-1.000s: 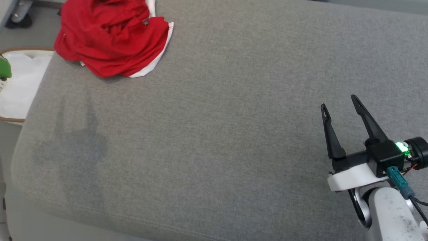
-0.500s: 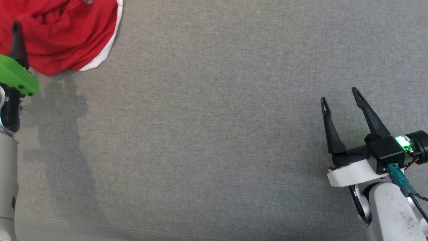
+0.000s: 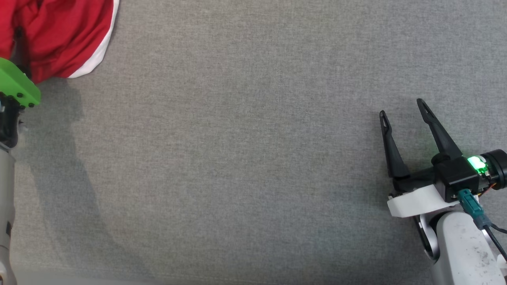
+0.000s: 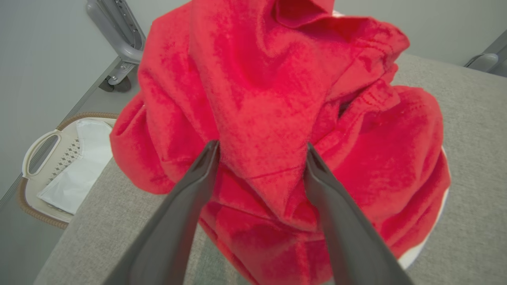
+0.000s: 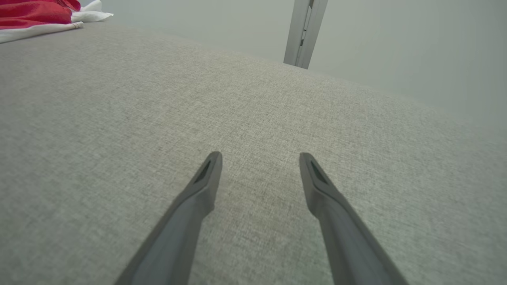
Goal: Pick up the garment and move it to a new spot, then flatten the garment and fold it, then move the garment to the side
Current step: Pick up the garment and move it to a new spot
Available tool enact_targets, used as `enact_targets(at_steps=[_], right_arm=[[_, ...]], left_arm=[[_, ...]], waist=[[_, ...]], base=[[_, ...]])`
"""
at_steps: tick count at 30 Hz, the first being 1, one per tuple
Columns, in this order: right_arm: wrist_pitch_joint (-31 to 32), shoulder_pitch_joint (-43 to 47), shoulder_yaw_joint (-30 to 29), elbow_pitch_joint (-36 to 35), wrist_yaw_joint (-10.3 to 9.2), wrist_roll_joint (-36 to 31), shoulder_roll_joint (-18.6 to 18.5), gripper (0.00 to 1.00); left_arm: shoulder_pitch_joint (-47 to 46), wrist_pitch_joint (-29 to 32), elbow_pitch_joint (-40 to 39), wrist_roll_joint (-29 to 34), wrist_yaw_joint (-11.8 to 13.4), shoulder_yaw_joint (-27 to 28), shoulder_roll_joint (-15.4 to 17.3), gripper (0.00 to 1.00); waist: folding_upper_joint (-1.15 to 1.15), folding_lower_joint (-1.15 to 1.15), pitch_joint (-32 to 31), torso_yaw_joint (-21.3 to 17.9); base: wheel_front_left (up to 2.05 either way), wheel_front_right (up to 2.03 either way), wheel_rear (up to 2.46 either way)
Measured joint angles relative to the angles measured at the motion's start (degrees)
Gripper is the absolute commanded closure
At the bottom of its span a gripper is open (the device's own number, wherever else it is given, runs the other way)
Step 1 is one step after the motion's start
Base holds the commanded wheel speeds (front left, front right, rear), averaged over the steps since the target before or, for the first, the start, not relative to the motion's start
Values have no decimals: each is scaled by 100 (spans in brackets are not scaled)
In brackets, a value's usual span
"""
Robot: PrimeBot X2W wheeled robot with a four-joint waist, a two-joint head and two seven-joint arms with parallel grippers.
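Note:
The garment [image 3: 59, 35] is a crumpled red piece with a white hem, lying at the top left of the grey cushion [image 3: 253, 158]. In the left wrist view my left gripper [image 4: 262, 147] is open, its two fingers standing on either side of a raised fold of the garment [image 4: 269, 99]. Its green mount [image 3: 16, 85] shows at the left edge of the head view, just below the garment. My right gripper [image 3: 400, 107] hovers open over bare cushion at the right, far from the garment, with nothing between its fingers [image 5: 260, 156]. The garment's edge [image 5: 35, 12] shows far off in the right wrist view.
A pale laundry basket [image 4: 51, 174] holding white cloth stands on the floor beside the cushion's left end. A grey metal leg with a caster [image 4: 119, 51] is behind it. A metal post [image 5: 303, 31] rises beyond the cushion's far edge.
The head camera has shifted, so the garment now sits further up and left in the picture. My left arm has come in at the left edge beside the garment. The right gripper has come down a little.

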Motion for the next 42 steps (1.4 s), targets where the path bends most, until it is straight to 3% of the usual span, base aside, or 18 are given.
enact_targets(at_steps=[1,2,5,14,26,31,42], right_arm=[[0,-8,-1,3,0,1,1,0],[0,-12,-4,11,0,1,1,0],[0,-31,-16,36,0,7,1,0],[0,-37,10,193,0,178,0,0],[0,249,134,503,0,661,-1,0],[0,445,121,566,0,811,-3,0],[0,695,-34,615,0,911,-2,0]], left_arm=[[-27,12,54,0,13,-1,4,8],[-46,0,100,-1,15,5,9,38],[-65,-187,166,-18,75,49,26,100],[-187,-721,137,174,115,-65,224,100],[-382,-588,-688,694,73,-686,415,100],[-366,-515,-1193,755,57,-1013,27,100],[69,-627,-2116,566,-2,-2042,-1455,100]], waist=[[0,0,11,-9],[0,0,18,-15],[0,0,0,-16],[0,0,-347,20],[0,0,-1391,-92],[0,0,-1855,-229],[0,0,-2424,-773]], base=[[0,0,0],[0,0,0],[0,0,0],[0,0,0],[0,0,0],[0,0,0],[0,0,0]])
